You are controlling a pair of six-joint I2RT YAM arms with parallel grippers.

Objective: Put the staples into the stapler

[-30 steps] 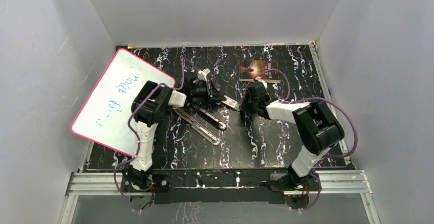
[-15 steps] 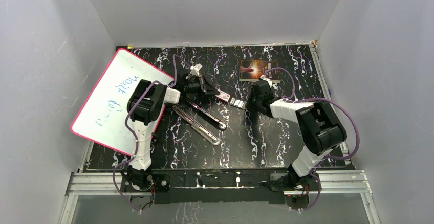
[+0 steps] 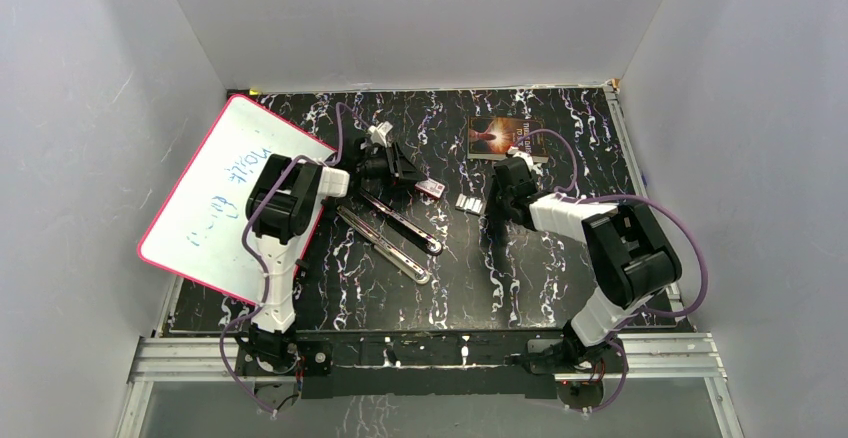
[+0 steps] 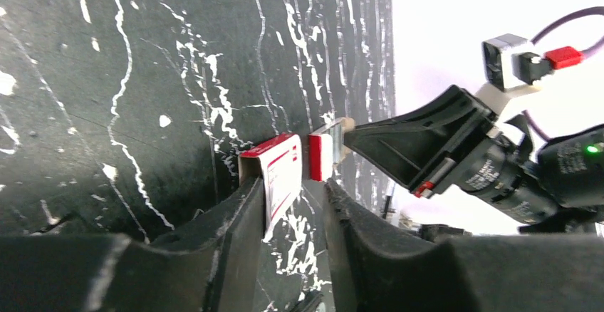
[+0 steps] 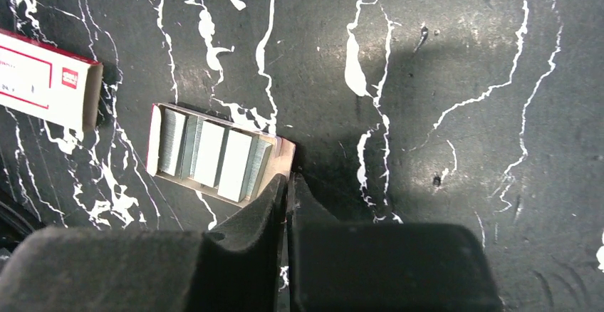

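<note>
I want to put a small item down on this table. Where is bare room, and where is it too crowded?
Free: the near strip between the open stapler and the table edge, up to the right arm; also the far corner right of the book. Crowded: the middle, where the left gripper, box sleeve, staple tray and right gripper meet.
</note>
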